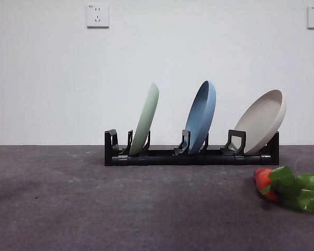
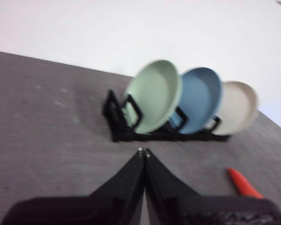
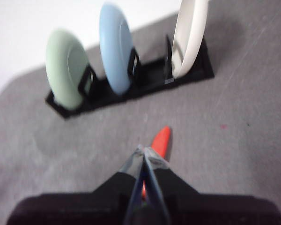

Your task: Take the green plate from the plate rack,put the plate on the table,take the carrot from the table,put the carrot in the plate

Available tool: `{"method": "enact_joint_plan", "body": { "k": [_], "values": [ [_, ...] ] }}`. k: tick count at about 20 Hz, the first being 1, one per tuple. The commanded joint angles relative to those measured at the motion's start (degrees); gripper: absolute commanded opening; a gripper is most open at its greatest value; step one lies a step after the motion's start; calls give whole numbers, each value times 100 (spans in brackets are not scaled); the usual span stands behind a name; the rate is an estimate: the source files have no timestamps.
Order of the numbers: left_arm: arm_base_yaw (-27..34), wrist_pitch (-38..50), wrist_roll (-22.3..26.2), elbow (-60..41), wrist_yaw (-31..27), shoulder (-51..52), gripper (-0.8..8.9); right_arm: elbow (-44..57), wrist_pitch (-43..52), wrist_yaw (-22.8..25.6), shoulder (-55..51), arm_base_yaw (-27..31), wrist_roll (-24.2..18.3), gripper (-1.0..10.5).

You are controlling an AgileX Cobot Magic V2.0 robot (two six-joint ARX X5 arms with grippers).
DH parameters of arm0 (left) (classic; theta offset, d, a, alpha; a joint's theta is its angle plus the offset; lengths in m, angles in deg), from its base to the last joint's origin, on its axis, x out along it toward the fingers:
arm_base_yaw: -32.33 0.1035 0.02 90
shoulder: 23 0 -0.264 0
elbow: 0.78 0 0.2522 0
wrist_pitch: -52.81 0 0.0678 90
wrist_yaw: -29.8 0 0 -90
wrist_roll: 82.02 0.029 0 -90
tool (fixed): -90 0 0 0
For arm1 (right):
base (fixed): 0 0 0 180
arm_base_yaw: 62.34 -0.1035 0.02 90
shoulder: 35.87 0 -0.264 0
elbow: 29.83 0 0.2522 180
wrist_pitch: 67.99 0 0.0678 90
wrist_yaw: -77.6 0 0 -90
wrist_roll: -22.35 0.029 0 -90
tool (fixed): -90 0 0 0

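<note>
The green plate (image 1: 147,118) stands on edge in the leftmost slot of the black plate rack (image 1: 191,155); it also shows in the left wrist view (image 2: 154,95) and the right wrist view (image 3: 65,68). The carrot (image 1: 266,182) lies on the table at the right front, leaves to the right; it shows in the left wrist view (image 2: 243,183) and the right wrist view (image 3: 161,141). My left gripper (image 2: 144,152) is shut and empty, in front of the rack. My right gripper (image 3: 144,151) is shut and empty, short of the carrot and higher up. Neither arm shows in the front view.
A blue plate (image 1: 201,116) stands in the middle slot and a beige plate (image 1: 259,121) in the right slot. The dark grey table (image 1: 94,209) meets a white wall with two sockets (image 1: 97,15).
</note>
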State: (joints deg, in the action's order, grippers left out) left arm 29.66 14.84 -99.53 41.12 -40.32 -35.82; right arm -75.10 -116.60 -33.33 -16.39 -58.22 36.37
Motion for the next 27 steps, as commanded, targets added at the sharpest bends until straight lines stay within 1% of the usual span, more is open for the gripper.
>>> {"method": "enact_joint_plan", "body": {
  "k": [1, 3, 5, 7, 8, 11, 12, 14, 16, 17, 18, 19, 20, 21, 24, 27],
  "values": [
    [13, -402, 293, 494, 422, -376, -6, -632, -643, -20, 450, -22, -793, -12],
    [15, -802, 529, 874, 658, -673, -6, -1128, -1202, -22, 824, -22, -1115, -12],
    [13, -1174, 726, 1209, 837, -925, -6, -1576, -1700, -50, 1145, -22, -1340, -12],
    [13, -1523, 898, 1521, 1012, -1150, -7, -1989, -2166, -199, 1434, -22, -1574, -12],
    [11, -1794, 1034, 1766, 1156, -1322, -7, -2297, -2511, -354, 1646, -26, -1711, -12],
    [11, -2428, 1333, 2315, 1510, -1679, -7, -2946, -3230, -730, 2063, -120, -1849, -12],
    [9, -2581, 1338, 2441, 1519, -1755, -7, -3073, -3403, -800, 2142, -146, -1937, -12],
    [11, -2787, 1403, 2621, 1512, -1851, -6, -3169, -3510, -817, 2214, -232, -1950, -10],
    [11, -2870, 1458, 2699, 1508, -1867, 6, -3169, -3515, -811, 2214, -273, -1945, 14],
    [11, -2883, 1451, 2726, 1480, -1867, 86, -3169, -3512, -811, 2214, -275, -1945, 112],
    [11, -2883, 1434, 2741, 1480, -1867, 264, -3169, -3510, -811, 2214, -275, -1939, 269],
    [11, -2857, 1405, 2741, 1480, -1867, 539, -3169, -3504, -811, 2214, -275, -1893, 488],
    [11, -2852, 1410, 2741, 1480, -1867, 656, -3169, -3501, -811, 2214, -275, -1895, 637],
    [11, -2833, 1410, 2741, 1482, -1882, 657, -3169, -3501, -811, 2214, -275, -1895, 660],
    [9, -2704, 1408, 2741, 1515, -2072, 657, -3169, -3501, -813, 2238, -275, -1893, 659],
    [-15, -2481, 1408, 2743, 1915, -2485, 657, -3169, -3501, -811, 2288, -275, -1880, 659]
  ]
}}
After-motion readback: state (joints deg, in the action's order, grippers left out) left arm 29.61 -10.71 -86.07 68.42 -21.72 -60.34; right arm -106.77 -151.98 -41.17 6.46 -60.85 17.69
